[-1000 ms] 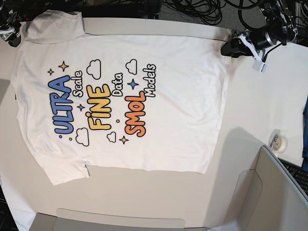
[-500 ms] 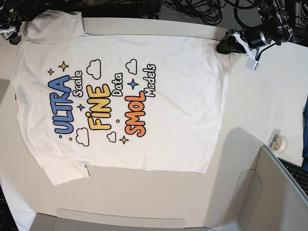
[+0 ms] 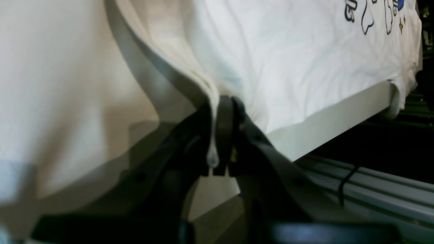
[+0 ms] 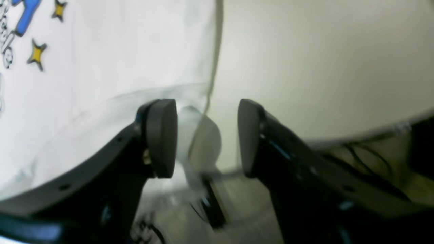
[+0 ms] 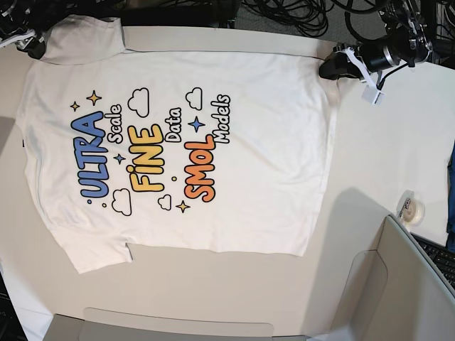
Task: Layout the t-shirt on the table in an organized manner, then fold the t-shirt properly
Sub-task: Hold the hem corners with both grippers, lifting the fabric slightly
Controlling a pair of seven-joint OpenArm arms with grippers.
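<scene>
T-shirt (image 5: pixel 178 149) flat, print up, on white counter (image 5: pixel 377 156). Left pincer (image 3: pixel 222 135) pressed together, pinching t-shirt hem corner. Right pincer (image 4: pixel 206 135) spread, at t-shirt sleeve edge near counter rim.

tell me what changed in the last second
The left end effector moved in from the right in the base view and closed on the hem corner of the t-shirt. The right end effector shifted slightly toward the sleeve, jaws open. The shirt stayed flat on the table.
</scene>
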